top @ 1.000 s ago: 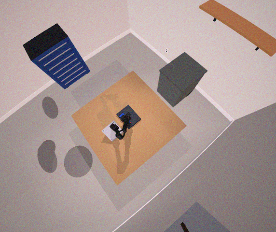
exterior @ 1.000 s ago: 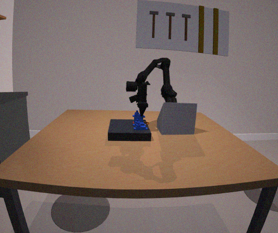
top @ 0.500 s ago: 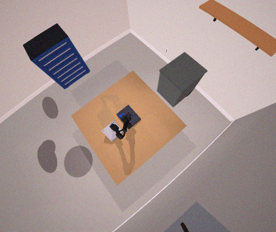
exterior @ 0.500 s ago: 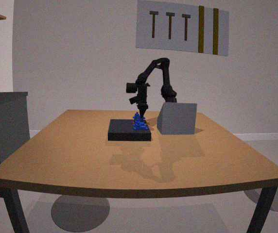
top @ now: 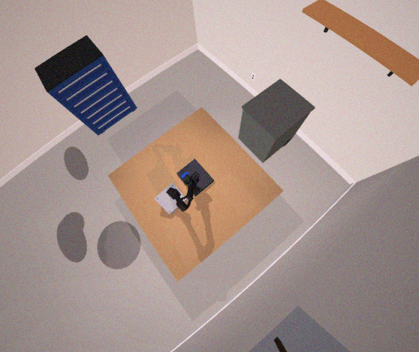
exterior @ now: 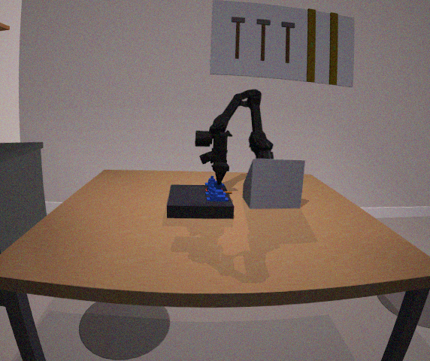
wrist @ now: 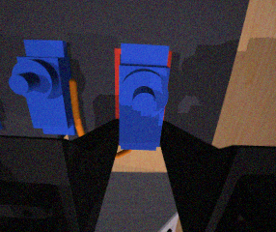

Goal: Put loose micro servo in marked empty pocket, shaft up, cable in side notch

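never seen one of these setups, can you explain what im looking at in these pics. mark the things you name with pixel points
It's one black robot arm with a two-fingered gripper (exterior: 219,182) (wrist: 140,125) at its end. The top picture looks down on the whole room, the exterior one looks across the wooden table (top: 236,166) (exterior: 129,252), and the wrist one comes from a camera on the arm, looking past the fingers.

On the table sit a dark, low block (top: 202,170) (exterior: 199,211), which is the deck, and a light grey box-like piece (top: 164,200) (exterior: 277,184).

The gripper is closed on a small blue motor (wrist: 140,128), its round shaft facing the camera. Red edging shows beside it, probably marking its pocket. Another blue motor (wrist: 48,101) with an orange cable (wrist: 76,108) is next to it.
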